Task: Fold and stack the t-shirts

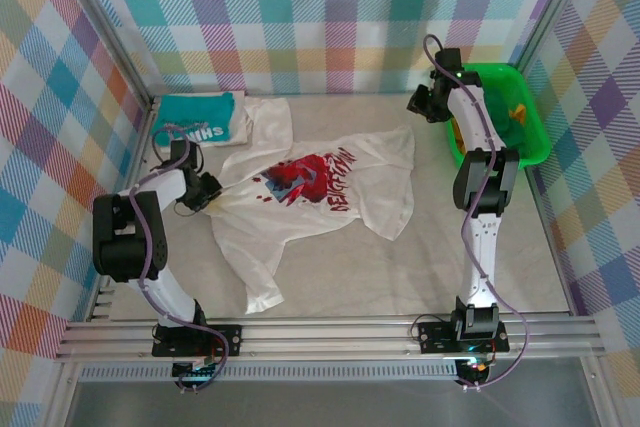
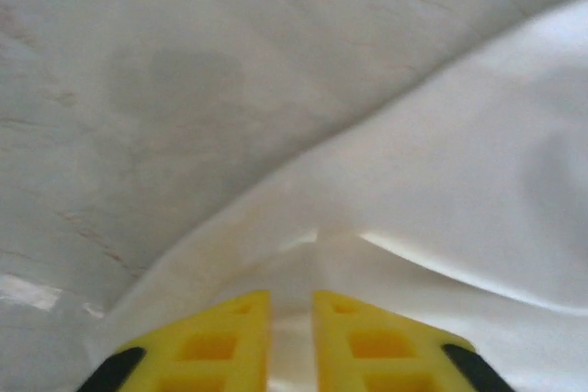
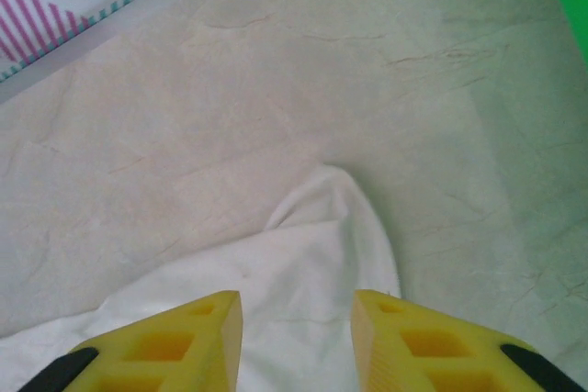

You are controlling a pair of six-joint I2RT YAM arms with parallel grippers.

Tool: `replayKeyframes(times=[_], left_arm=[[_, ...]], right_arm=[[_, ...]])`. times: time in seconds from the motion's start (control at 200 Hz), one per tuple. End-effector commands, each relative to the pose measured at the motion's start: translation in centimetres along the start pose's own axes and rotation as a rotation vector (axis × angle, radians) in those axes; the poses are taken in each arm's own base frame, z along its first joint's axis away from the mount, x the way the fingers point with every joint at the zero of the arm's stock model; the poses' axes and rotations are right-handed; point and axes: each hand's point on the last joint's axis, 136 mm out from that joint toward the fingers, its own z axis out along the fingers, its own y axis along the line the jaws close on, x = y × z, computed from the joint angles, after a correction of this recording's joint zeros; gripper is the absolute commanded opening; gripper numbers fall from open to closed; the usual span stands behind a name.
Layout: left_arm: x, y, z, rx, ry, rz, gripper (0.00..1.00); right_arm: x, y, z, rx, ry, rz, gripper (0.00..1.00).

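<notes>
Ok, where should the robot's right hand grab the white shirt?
Best guess: the pointed corner of the white t-shirt, nearest the green basket. It lies flat and sticks out onto bare table, so the open right gripper can likely drop straight down from above and pinch it. The left gripper is slightly open at the opposite edge.

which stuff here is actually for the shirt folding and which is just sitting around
For the job:
- white t-shirt, spread out mid-table
- teal t-shirt, folded at the far left
- left gripper, slightly open at the white t-shirt's edge
- right gripper, open over one of its corners

Just lying about:
- green basket, far right
</notes>
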Motion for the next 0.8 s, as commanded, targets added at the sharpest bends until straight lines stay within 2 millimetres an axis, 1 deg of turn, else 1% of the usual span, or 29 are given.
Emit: replayKeyframes(times=[0.0,0.02,0.025,0.1,0.195,0.25,0.265,0.275,0.295,0.38,0.435,0.495,0.63,0.7,0.725,0.8], left_arm=[[-0.9,-0.8,-2.2,-0.002,-0.048,0.016,0.3],[-0.9,-0.8,-2.5,-0.003,-0.053,0.014,0.31],[-0.9,-0.8,-2.5,-0.003,-0.055,0.014,0.32],[-0.4,-0.7,-3.8,-0.001,-0.076,0.007,0.34],[1.0,-0.8,-6.2,0.011,-0.099,0.018,0.37],[2.2,-0.6,-7.3,0.005,-0.098,0.036,0.39],[2.5,-0.4,-7.6,0.002,-0.094,0.039,0.4],[2.8,-0.3,-7.7,-0.001,-0.089,0.042,0.41],[3.3,-0.1,-7.9,-0.003,-0.081,0.044,0.41],[5.7,0.7,-8.2,-0.006,-0.023,0.048,0.41],[7.1,1.4,-8.0,-0.016,0.016,0.044,0.41],[8.9,1.9,-7.3,-0.011,0.069,0.041,0.41],[12.4,2.7,-5.7,-0.029,0.168,0.052,0.43],[13.6,3.0,-5.3,-0.044,0.195,0.065,0.43],[13.8,3.0,-5.1,-0.049,0.2,0.071,0.49],[14.6,3.0,-4.7,-0.056,0.229,0.076,0.5]], right_arm=[[2.0,1.5,-3.6,-0.089,0.028,0.001,0.39],[2.6,1.8,-4.2,-0.107,0.025,0.005,0.4],[3.1,1.6,-3.7,-0.11,0.038,0.01,0.4],[6.5,1.8,-5.4,-0.177,0.034,0.048,0.42],[12.0,0.9,-6.8,-0.205,0.05,0.09,0.43],[15.3,0.1,-6.8,-0.214,0.084,0.111,0.43],[16.1,-0.1,-6.8,-0.22,0.097,0.117,0.43],[16.3,0.0,-6.9,-0.226,0.098,0.119,0.43],[17.6,-0.4,-6.7,-0.23,0.126,0.13,0.43],[20.9,-1.2,-6.0,-0.228,0.214,0.14,0.43],[22.4,-1.7,-5.5,-0.218,0.252,0.138,0.43],[23.6,-2.0,-4.9,-0.22,0.295,0.15,0.43],[25.5,-2.0,-4.2,-0.241,0.358,0.164,0.42],[26.7,-1.6,-4.1,-0.245,0.386,0.151,0.42],[27.2,-1.5,-4.0,-0.244,0.399,0.144,0.42],[28.6,-1.4,-3.7,-0.232,0.438,0.136,0.42]])
